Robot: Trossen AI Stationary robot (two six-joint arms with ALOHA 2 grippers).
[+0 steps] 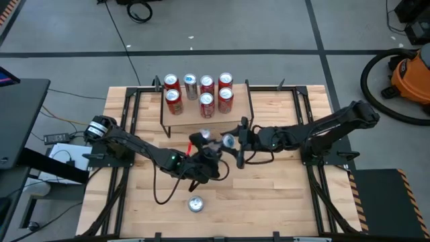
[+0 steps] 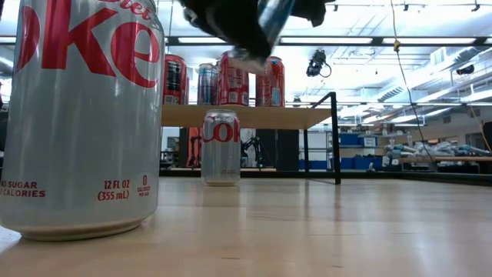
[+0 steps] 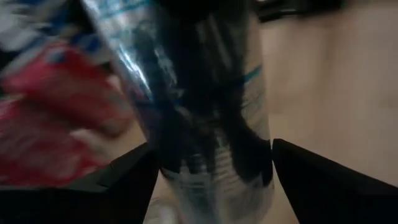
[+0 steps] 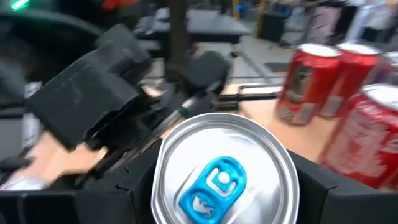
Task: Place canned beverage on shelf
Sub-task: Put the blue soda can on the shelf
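Observation:
A silver can with blue print (image 1: 228, 141) is in the air in front of the shelf (image 1: 201, 119), tilted, between both grippers. My left gripper (image 1: 216, 153) reaches it from the near left and is shut on its body (image 3: 205, 112). My right gripper (image 1: 236, 140) reaches it from the right and is opening around its top end, whose blue tab (image 4: 214, 186) faces the wrist camera. Several red and silver cans (image 1: 206, 84) stand on the shelf's light-wood board (image 2: 238, 115). A Diet Coke can (image 2: 221, 146) stands on the table at the shelf's front edge. My left gripper pinches the can's side wall (image 3: 168, 177) between its two fingers, which lie across the can. The can is lifted clear of the table and tilted. My right gripper has the can's top end (image 4: 160, 180) between its two fingers. It comes over the lid from the table's right, with its fingers along the can's sides.
Another Diet Coke can (image 1: 195, 204) stands near the table's front edge, close to the low camera (image 2: 77, 115). The shelf's black legs (image 2: 336, 138) stand behind the grippers. There is bare tabletop (image 1: 269, 195) at the near right.

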